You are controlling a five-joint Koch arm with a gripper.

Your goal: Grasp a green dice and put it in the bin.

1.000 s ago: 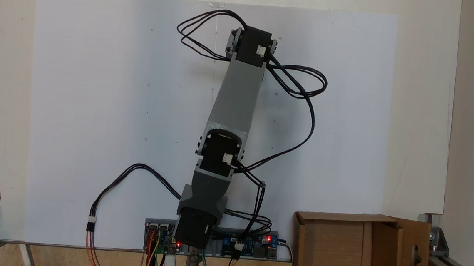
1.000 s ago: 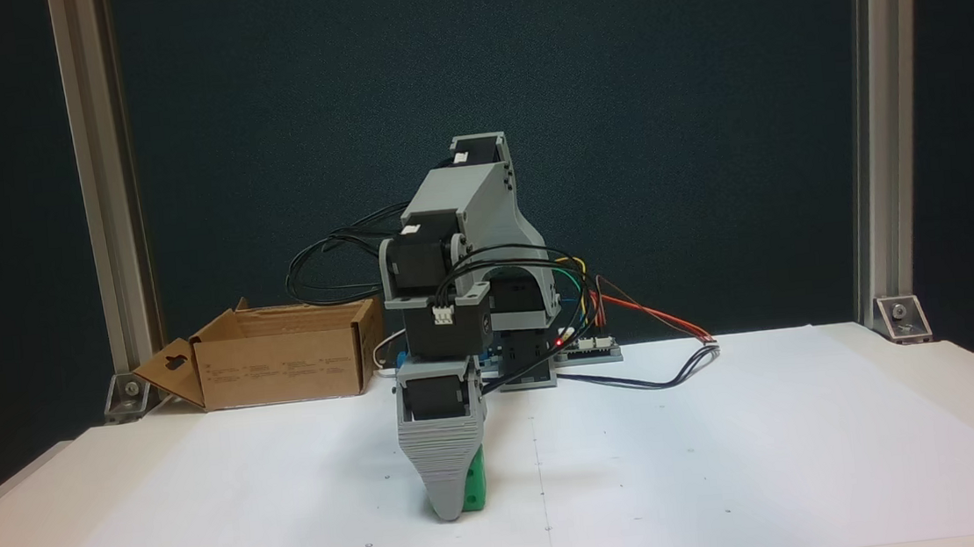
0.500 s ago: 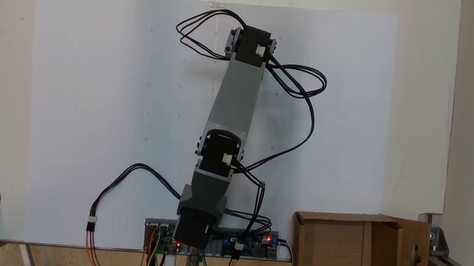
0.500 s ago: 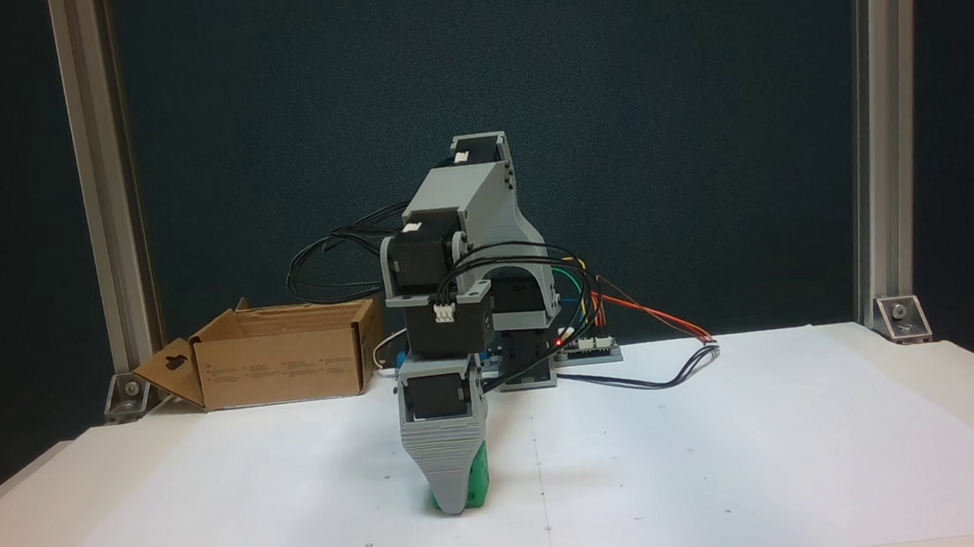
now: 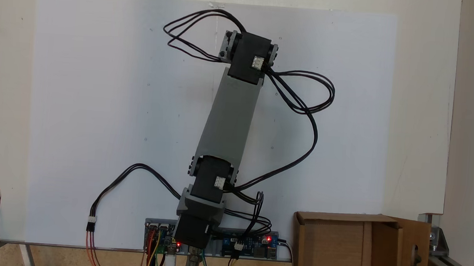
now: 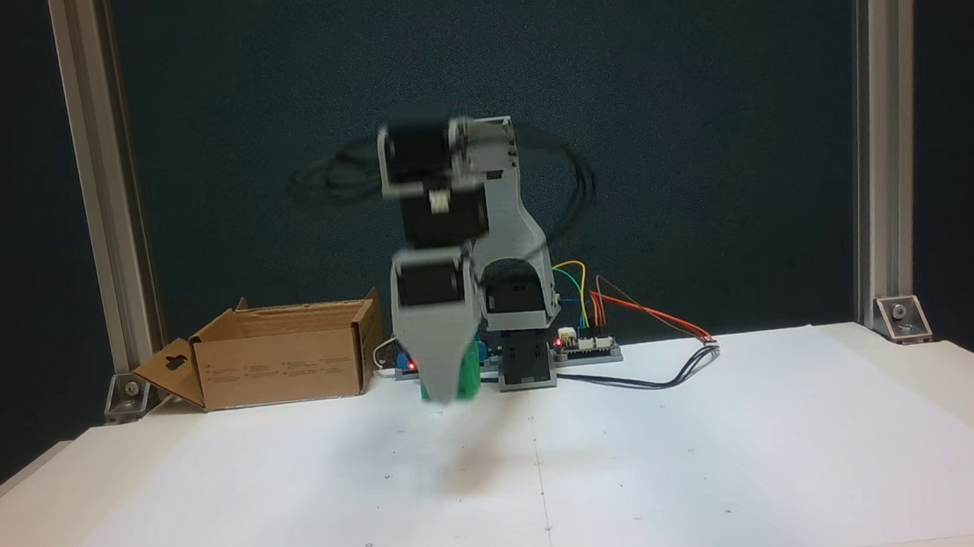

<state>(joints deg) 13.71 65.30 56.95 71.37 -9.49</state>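
Note:
In a fixed view from the front, my gripper (image 6: 443, 394) hangs pointing down, well above the white paper and blurred by motion. It is shut on the green dice (image 6: 465, 379), which shows as a bright green block at the right side of the grey fingers. The bin (image 6: 283, 363), a brown cardboard box with a hand-hole flap, stands at the back left, apart from the gripper. From above, the bin (image 5: 339, 218) sits at the lower right, and the arm's wrist motor (image 5: 248, 56) covers what is under it.
White paper (image 6: 689, 467) covers the table. The arm's base with circuit boards (image 5: 250, 242) and loose black cables (image 5: 305, 108) sits beside the bin. Metal frame posts (image 6: 872, 187) stand at the table's back corners.
The gripper has risen from the paper with the green dice in it, and the arm has stretched up. The bin has not moved.

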